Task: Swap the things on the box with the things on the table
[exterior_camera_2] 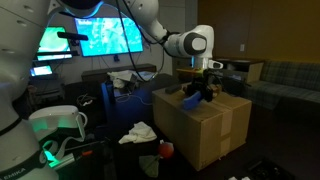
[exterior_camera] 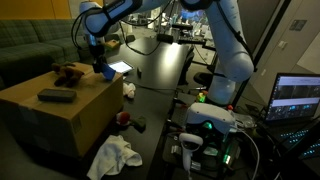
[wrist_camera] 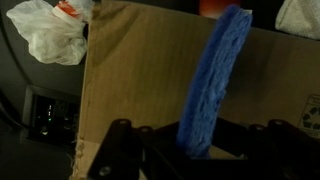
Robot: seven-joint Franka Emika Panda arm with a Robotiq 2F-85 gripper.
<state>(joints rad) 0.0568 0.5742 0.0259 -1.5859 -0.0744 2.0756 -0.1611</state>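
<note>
The gripper [exterior_camera: 101, 66] hangs over the far edge of the cardboard box [exterior_camera: 70, 120], and its fingers are closed narrowly on a blue sponge [exterior_camera: 108, 71]. In the wrist view the blue sponge [wrist_camera: 215, 70] stands on its thin edge, running up from between the dark fingers of the gripper [wrist_camera: 198, 150] across the brown top of the box [wrist_camera: 140, 80]. Whether the sponge's lower edge touches the cardboard cannot be told.

In an exterior view the gripper [exterior_camera_2: 203, 88] sits above the box [exterior_camera_2: 215, 125], with the sponge [exterior_camera_2: 191, 98] at the box's top near the corner.

Two more things lie on the box top: a flat dark object [exterior_camera: 56, 96] near the middle and a brown plush toy [exterior_camera: 68, 72] farther back, both apart from the gripper.

On the dark surface [exterior_camera: 160, 70] beside the box lie a crumpled white cloth [exterior_camera: 112, 155] and a small red object [exterior_camera: 123, 118] close to the box's side. Both show in the exterior view from the other side too, the cloth [exterior_camera_2: 135, 132] and the red object [exterior_camera_2: 165, 149]. A crumpled white bag [wrist_camera: 50, 30] lies past the box's edge in the wrist view
</note>
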